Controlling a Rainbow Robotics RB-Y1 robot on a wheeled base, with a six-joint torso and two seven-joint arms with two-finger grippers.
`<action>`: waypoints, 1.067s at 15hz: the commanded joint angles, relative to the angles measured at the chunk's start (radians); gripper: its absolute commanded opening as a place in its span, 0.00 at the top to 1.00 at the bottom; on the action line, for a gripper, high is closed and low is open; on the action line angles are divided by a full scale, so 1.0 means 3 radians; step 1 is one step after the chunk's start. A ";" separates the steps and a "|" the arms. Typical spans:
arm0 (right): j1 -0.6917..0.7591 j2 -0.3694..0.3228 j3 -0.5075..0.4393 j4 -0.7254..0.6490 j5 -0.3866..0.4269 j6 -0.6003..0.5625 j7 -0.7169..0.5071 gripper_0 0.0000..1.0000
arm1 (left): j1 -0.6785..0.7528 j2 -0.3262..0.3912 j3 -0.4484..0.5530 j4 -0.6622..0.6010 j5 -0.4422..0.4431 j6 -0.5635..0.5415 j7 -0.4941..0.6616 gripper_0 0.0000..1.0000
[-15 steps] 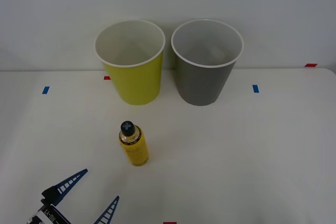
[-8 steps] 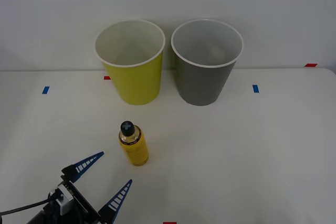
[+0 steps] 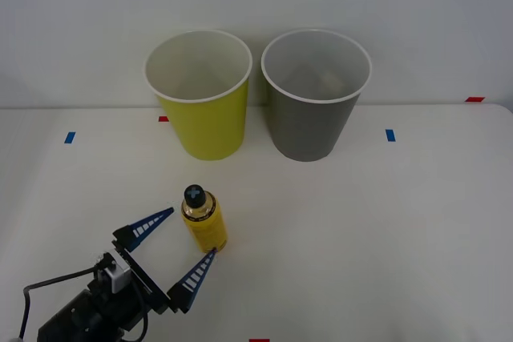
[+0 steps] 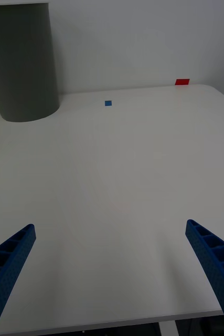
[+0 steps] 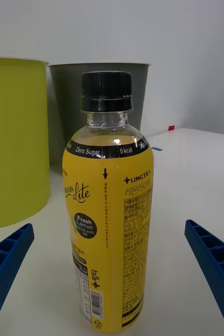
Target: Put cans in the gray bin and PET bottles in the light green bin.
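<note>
On the white desk (image 3: 417,222), the PET bottle (image 3: 204,222) stands upright, near of the light green bin (image 3: 200,98). My left gripper (image 3: 174,244) is spread wide just short of it; closing off-centre could topple it.

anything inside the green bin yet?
The light green bin shows a bare white inner wall in the front view; its near wall hides part of the floor. The bottle stands on the table, left gripper open just short of it.
</note>
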 commanded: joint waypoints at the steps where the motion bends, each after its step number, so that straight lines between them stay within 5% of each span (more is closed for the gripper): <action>1: 0.0000 0.0000 0.0000 0.0000 0.0000 0.0000 0.0000 0.00 | -0.0166 0.0000 -0.0115 0.0000 0.0104 0.0142 0.0003 0.00; 12: 0.0000 0.0000 0.0000 0.0000 0.0000 0.0000 0.0000 0.00 | -0.0550 -0.0051 -0.0361 0.0000 0.0354 0.0413 0.0024 0.02; 13: 0.0000 0.0000 0.0000 0.0000 0.0000 0.0000 0.0000 0.00 | -0.0550 -0.0051 -0.0361 0.0000 0.0370 0.0413 0.0018 0.10; 14: 0.0000 0.0000 0.0000 0.0000 0.0000 0.0000 0.0000 0.00 | -0.0550 -0.0057 -0.0361 0.0000 0.0365 0.0408 0.0013 0.28; 16: 0.0000 0.0000 0.0000 0.0000 0.0000 0.0000 0.0000 0.00 | -0.0550 -0.0041 -0.0366 0.0000 0.0359 0.0408 0.0003 0.75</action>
